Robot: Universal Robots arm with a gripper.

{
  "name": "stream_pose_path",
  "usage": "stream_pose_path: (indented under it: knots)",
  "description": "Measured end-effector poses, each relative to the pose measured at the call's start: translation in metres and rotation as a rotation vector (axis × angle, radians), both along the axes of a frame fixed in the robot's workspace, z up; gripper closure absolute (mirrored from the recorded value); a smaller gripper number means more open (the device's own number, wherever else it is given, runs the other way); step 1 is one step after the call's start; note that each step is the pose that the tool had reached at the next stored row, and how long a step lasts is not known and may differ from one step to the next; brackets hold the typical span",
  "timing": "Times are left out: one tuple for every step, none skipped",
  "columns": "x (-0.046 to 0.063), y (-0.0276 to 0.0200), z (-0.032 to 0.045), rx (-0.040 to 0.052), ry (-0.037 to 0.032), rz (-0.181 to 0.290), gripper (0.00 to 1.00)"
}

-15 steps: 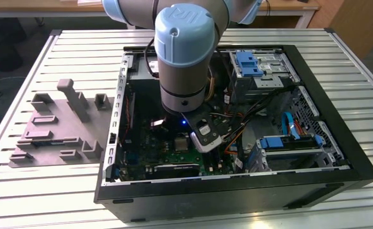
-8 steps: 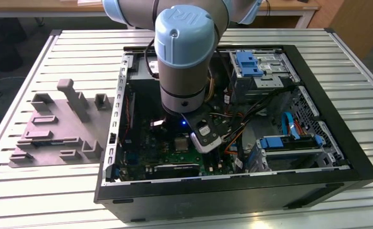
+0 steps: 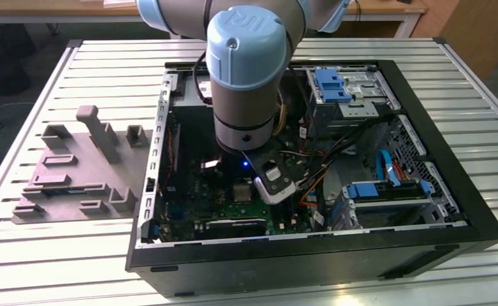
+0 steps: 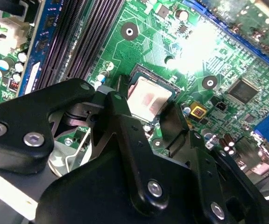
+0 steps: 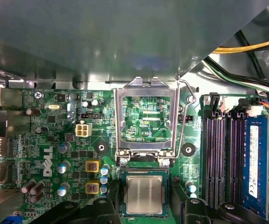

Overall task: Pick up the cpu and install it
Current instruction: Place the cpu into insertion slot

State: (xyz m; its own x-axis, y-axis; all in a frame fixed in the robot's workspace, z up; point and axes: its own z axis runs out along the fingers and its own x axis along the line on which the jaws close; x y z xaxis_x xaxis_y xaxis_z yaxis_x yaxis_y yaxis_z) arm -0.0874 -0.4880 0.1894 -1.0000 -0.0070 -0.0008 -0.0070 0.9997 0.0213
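The cpu (image 5: pixel 145 195) is seen lying flat in the socket on the motherboard (image 5: pixel 69 140) beside the raised load frame (image 5: pixel 146 87), flanked by the spread fingers (image 4: pixel 117 116), and is judged light, rigid, fragile underneath, best pinched by opposite edges.

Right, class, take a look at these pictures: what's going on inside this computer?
A robot arm reaches down into an open computer case lying on a slatted table. Its gripper hangs low over the motherboard, with its fingers apart on either side of the cpu. The cpu lies flat in its socket. The metal socket frame stands flipped open next to it, not closed over the chip.
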Motion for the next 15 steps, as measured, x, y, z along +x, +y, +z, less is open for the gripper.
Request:
stream_pose_path:
  knots:
    - [0.0000, 0.0000, 0.0011, -0.0001, 0.0003, 0.000, 0.46]
    - [0.0000, 0.0000, 0.0018, 0.0000, 0.0003, 0.000, 0.46]
    - [0.0000, 0.0000, 0.0019, 0.0001, 0.0003, 0.000, 0.46]
    - [0.0000, 0.0000, 0.0019, 0.0002, 0.0002, 0.000, 0.46]
    - [0.0000, 0.0000, 0.0020, 0.0003, 0.0002, 0.000, 0.46]
    - [0.0000, 0.0000, 0.0021, 0.0000, 0.0003, 0.000, 0.46]
    - [0.0000, 0.0000, 0.0021, 0.0000, 0.0003, 0.000, 0.46]
    - [0.0000, 0.0000, 0.0021, 0.0001, 0.0003, 0.000, 0.46]
    - [0.0000, 0.0000, 0.0020, 0.0005, 0.0004, 0.000, 0.46]
    - [0.0000, 0.0000, 0.0019, 0.0009, 0.0004, 0.000, 0.47]
    - [0.0000, -0.0001, 0.0016, 0.0010, 0.0004, 0.000, 0.47]
    - [0.0000, -0.0001, 0.0016, 0.0007, 0.0004, 0.000, 0.54]
    - [0.0000, -0.0001, 0.0015, 0.0007, 0.0006, 0.000, 0.54]
    - [0.0000, -0.0001, 0.0014, 0.0008, 0.0006, 0.000, 0.59]
    - [0.0000, -0.0001, 0.0013, 0.0010, 0.0005, 0.000, 0.59]
